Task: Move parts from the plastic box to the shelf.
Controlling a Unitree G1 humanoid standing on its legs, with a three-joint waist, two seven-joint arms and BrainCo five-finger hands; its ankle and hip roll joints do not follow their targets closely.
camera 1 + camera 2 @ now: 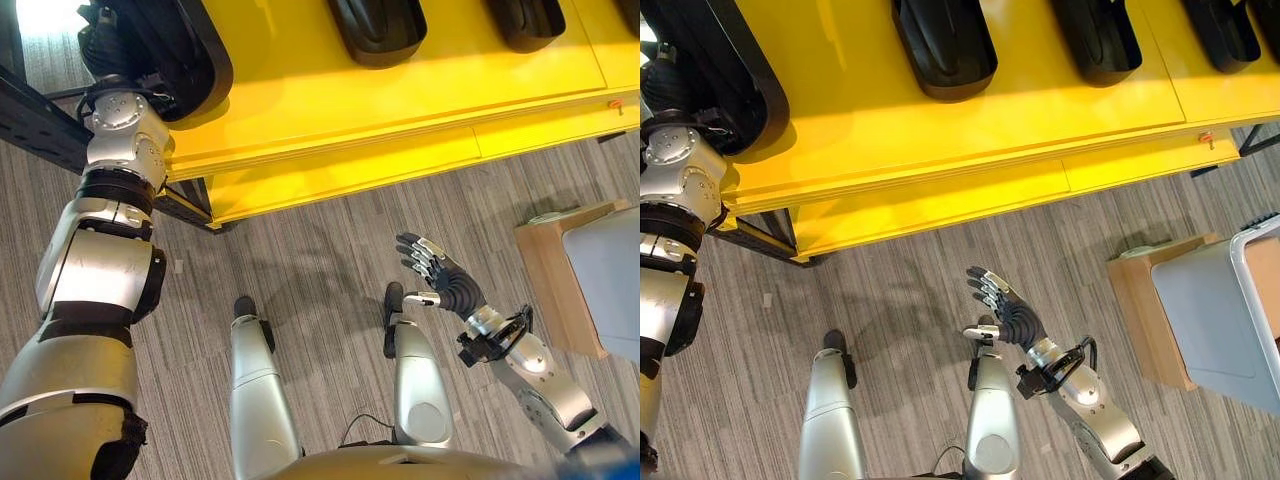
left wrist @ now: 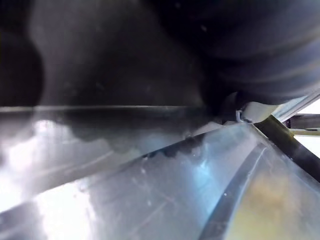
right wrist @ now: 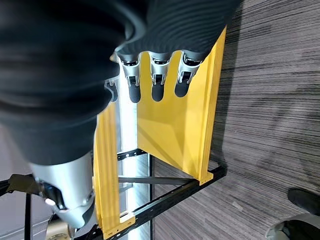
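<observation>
Yellow is the shelf (image 1: 940,130) across the top of the frame, and black parts (image 1: 945,45) already lie on it in a row. The right hand (image 1: 1002,305) is low in the middle, over the floor (image 1: 890,300), with its fingers straight and nothing in it. The left arm reaches up to the upper left, where a big black part (image 1: 165,50) rests on the shelf edge. The left hand is hidden there, so I cannot tell if it grips the part; maybe it is setting it down. The plastic box (image 1: 1230,310) waits at the right edge, so more trips may be left.
</observation>
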